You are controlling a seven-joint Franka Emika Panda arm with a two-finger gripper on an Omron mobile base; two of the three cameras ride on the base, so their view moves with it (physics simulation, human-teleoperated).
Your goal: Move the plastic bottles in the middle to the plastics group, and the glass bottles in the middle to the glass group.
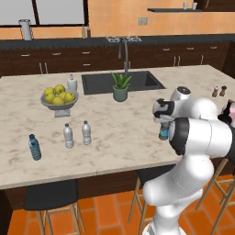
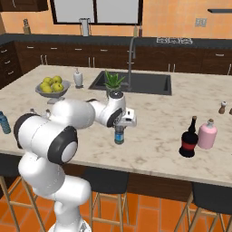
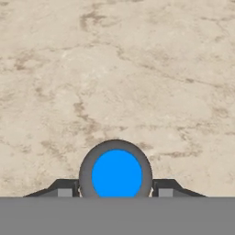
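In the left base view my pincer (image 1: 164, 123) is hanging at the right of the frame, pointing straight down over the dark bottle with blue label and blue cap (image 1: 163, 132), which is standing upright on the marble island counter (image 1: 119, 133). My own arm is covering the top of that bottle. At the lower left of the frame a blue bottle (image 1: 35, 147) is standing near the counter's front edge, with two clear water bottles (image 1: 77, 134) to its right. At the far right edge the pink bottle (image 1: 232, 111) is peeking out behind my arm.

In the right base view my pincer (image 2: 120, 127) is sitting at the centre of the frame, down around the top of the dark bottle (image 2: 119, 135). To the right, the near-black cola-style bottle (image 2: 188, 138) and the pink bottle (image 2: 207, 134) are standing just beside each other. At the left edge a blue bottle (image 2: 4, 123) is showing.

In the hand view I am looking straight down on the blue cap (image 3: 116, 175) at bottom centre, with one fingertip (image 3: 65, 190) on each side of the bottle's shoulder. I cannot tell whether my fingers are pinching it or only flanking it.
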